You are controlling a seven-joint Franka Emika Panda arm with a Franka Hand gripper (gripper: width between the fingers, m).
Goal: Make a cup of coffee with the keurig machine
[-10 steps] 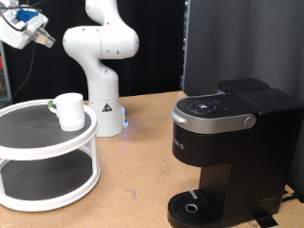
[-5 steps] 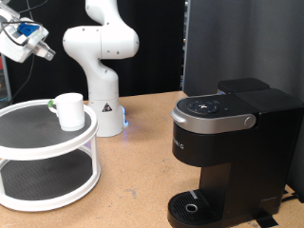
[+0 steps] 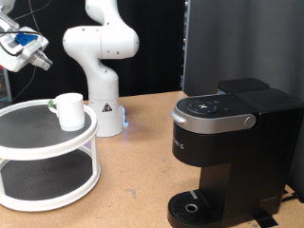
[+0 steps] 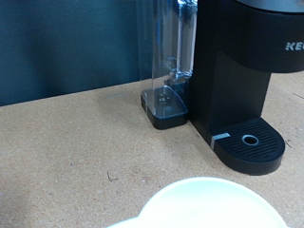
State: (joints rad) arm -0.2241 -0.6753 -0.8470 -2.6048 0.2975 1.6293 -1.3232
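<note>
My gripper hangs high at the exterior view's far left, up in the air above the white 2-tier stand. It holds nothing that I can see. From this angle I cannot tell whether my fingers are apart or together, and they do not show in the wrist view at all.

The cup stands upright on the top tier of the stand, near its right rim, below my gripper and a little to the right of it. There is clear air between us; I am well apart from it. A small green thing lies just beside the cup on its left, too small for me to name.

The keurig machine stands on the wooden table at the exterior view's right, well apart from both the cup and my gripper. Its lid is down, and its round drip tray at the near bottom carries nothing.

In the wrist view I see the machine side-on with its drip tray, its clear water tank on its far side, and a curved white rim close under the camera, which I take to be the cup's.

My white arm base stands behind the stand, on the table.
</note>
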